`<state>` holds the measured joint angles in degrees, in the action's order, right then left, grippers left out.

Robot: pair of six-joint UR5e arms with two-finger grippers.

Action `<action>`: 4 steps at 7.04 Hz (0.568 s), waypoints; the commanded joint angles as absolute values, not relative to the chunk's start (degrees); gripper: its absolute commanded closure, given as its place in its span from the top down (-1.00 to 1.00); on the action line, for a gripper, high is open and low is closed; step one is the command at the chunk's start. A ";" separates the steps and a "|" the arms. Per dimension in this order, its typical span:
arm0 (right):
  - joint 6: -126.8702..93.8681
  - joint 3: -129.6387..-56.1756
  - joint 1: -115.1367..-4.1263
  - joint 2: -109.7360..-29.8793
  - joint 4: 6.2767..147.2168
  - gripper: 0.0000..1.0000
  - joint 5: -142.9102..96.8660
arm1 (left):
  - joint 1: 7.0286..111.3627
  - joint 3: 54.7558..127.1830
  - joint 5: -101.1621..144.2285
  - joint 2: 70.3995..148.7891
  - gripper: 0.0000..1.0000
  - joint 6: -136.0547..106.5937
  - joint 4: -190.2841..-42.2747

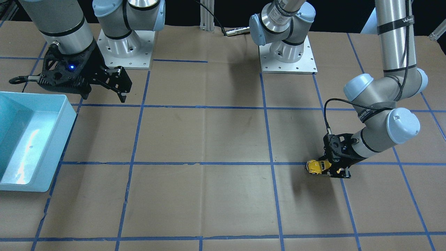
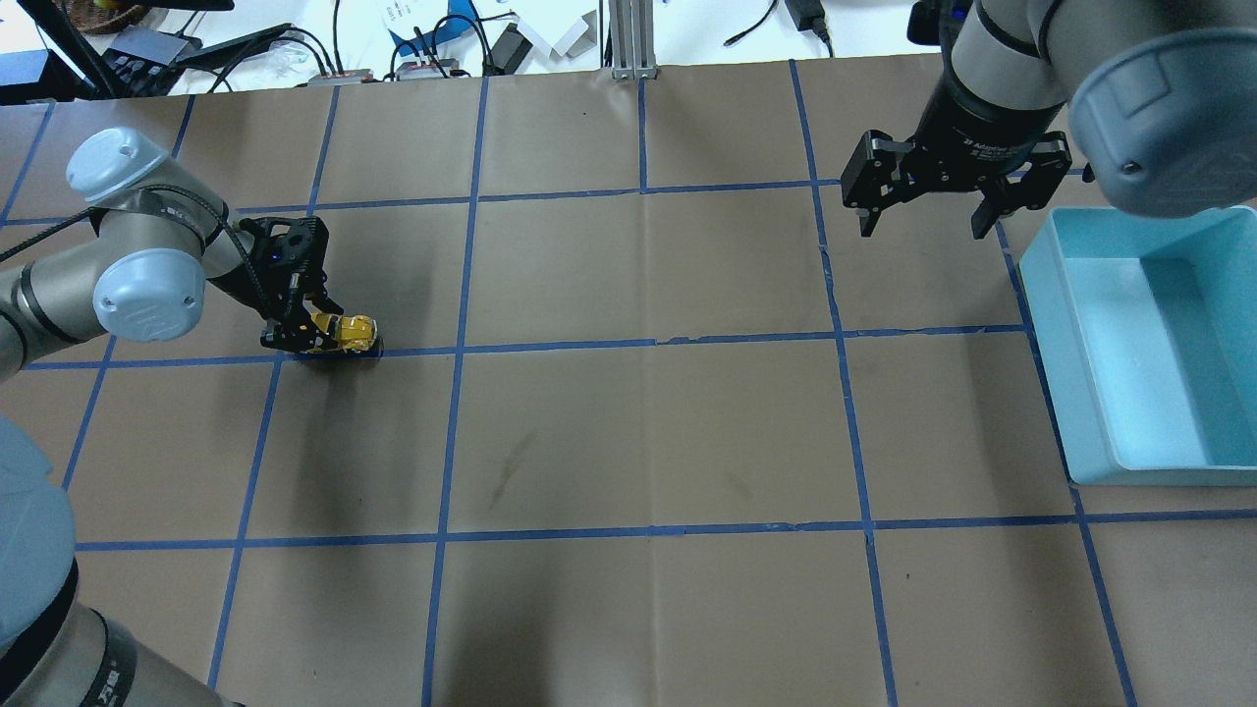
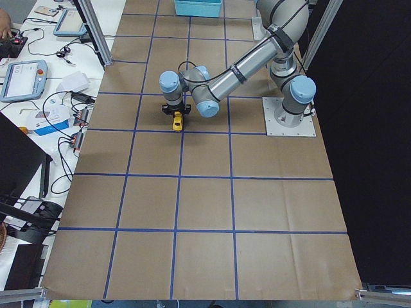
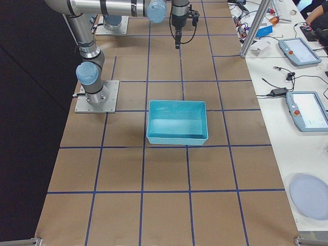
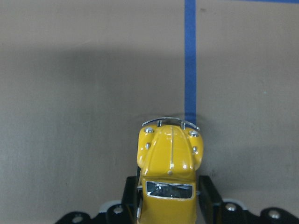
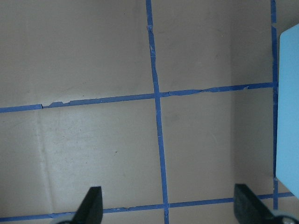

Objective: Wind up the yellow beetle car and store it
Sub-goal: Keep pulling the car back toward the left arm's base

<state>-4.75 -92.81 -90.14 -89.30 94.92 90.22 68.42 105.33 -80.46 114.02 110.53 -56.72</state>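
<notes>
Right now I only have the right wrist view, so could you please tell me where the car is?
Observer: The car is in the left gripper, at the table's left side.
Operator: Thank you. Is the grip closed on it?
Observer: Yes, the left wrist view shows the fingers against both sides of the car's body.
Operator: Which way does its nose point?
Observer: Away from the gripper, toward the side of the table where the bin stands.
</notes>
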 commanded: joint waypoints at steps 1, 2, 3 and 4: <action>-4.75 -92.81 -90.09 -89.30 94.92 1.00 90.26 | 68.12 105.29 -80.77 114.08 -0.50 112.75 -56.69; -4.75 -92.81 -90.09 -89.30 94.92 1.00 90.26 | 68.12 105.29 -80.86 114.00 -0.50 112.76 -56.52; -4.75 -92.81 -90.00 -89.30 94.92 1.00 90.26 | 67.94 105.29 -80.86 113.99 -0.50 112.76 -56.60; -4.75 -92.81 -90.09 -89.30 94.92 1.00 90.26 | 66.90 105.29 -80.77 114.08 -0.50 112.85 -56.60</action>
